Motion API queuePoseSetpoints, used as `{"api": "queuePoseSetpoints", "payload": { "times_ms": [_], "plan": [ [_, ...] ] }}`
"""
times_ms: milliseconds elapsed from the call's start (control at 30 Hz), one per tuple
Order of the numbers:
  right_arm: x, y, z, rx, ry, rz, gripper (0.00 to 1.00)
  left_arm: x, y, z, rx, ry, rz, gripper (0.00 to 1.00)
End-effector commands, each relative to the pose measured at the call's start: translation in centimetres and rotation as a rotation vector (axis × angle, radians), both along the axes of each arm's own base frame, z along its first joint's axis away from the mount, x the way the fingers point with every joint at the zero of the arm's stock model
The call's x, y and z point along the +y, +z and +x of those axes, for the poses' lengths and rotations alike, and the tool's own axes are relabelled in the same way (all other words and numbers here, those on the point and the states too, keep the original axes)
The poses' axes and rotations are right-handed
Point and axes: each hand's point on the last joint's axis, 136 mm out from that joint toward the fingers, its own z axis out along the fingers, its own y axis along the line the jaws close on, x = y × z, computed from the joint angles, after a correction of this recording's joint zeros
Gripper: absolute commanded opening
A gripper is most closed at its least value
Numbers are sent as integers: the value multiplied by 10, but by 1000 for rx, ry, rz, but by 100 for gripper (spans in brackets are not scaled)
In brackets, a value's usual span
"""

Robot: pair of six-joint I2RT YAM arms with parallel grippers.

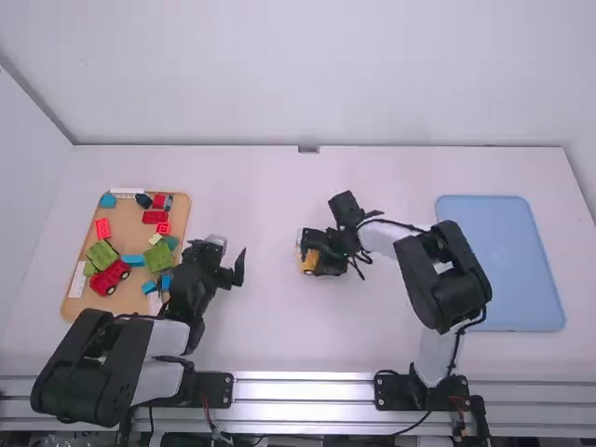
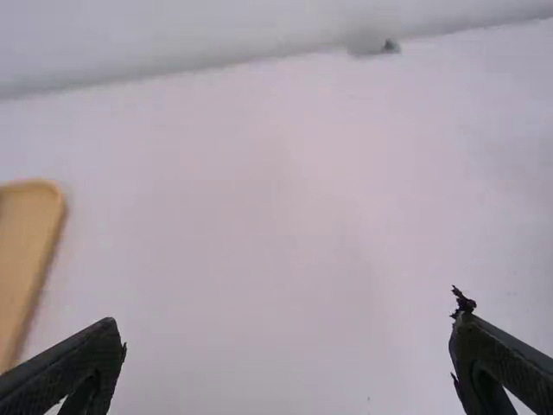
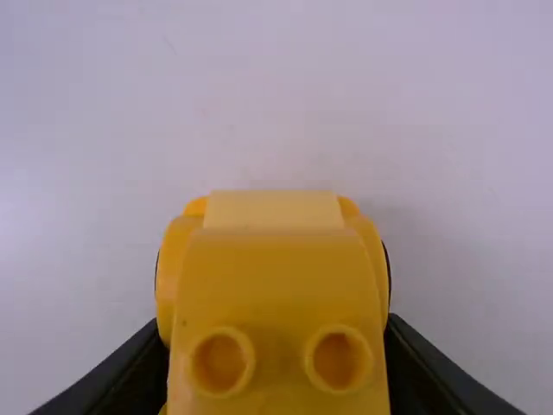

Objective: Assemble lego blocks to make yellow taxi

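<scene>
Far left, wooden tray [image 1: 128, 222] with blocks [image 1: 102, 253]. Just right of its edge, left gripper [image 2: 288, 325], fingers spread, empty; a low leftward swing could clip the rim. Open worktop [image 1: 265, 331] next. Near the middle, yellow taxi [image 3: 276, 277], fingers of right gripper [image 3: 276, 335] clamped on its sides; uneven squeeze might skew it or pop bricks loose. Open gap, then blue tray [image 1: 507, 265], room to approach its near-left edge.

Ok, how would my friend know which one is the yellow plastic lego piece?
On the white table, look left of the flat light-blue tray, to the right arm's black two-finger gripper. Between its fingers sits the yellow plastic piece. Its yellow colour and two round bumps set it apart from the red, green and blue blocks on the tan wooden board.
</scene>
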Motion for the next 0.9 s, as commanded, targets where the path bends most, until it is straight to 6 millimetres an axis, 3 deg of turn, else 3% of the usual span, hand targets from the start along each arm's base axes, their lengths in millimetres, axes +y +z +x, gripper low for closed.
{"api": "queuePoseSetpoints", "payload": {
  "times_ms": [0, 167, 200, 300, 400, 533, 633, 700, 733, 800, 867],
  "plan": [
    [-46, 23, 41, -116, -123, -156, 36, -12, 6, 9, 6, -66, 4, 99],
    [-108, 68, 69, -160, -354, -158, 32, -48, -5, 15, 136, -318, 55, 99],
    [-113, 72, 71, -163, -372, -153, 32, -49, -5, 16, 146, -321, 55, 99],
    [-167, 99, 91, -225, -618, -98, 30, -48, -7, 29, 236, -315, 55, 99],
    [-209, 108, 99, -279, -788, -27, 31, -50, -5, 37, 265, -318, 51, 99],
    [-255, 102, 106, -331, -971, 132, 30, -51, -7, 44, 267, -318, 48, 99],
    [-302, 92, 109, -416, -1182, 240, 28, -57, -9, 43, 268, -350, 30, 99],
    [-333, 82, 108, -483, -1329, 313, 39, -64, -9, 42, 264, -386, 8, 99],
    [-337, 81, 107, -490, -1343, 322, 41, -64, -9, 42, 263, -389, 6, 99],
    [-358, 58, 100, -482, -1430, 334, 41, -64, -11, 42, 268, -390, 4, 99],
    [-366, 42, 94, -440, -1468, 301, 41, -65, -12, 41, 270, -392, 4, 99]
  ]
}}
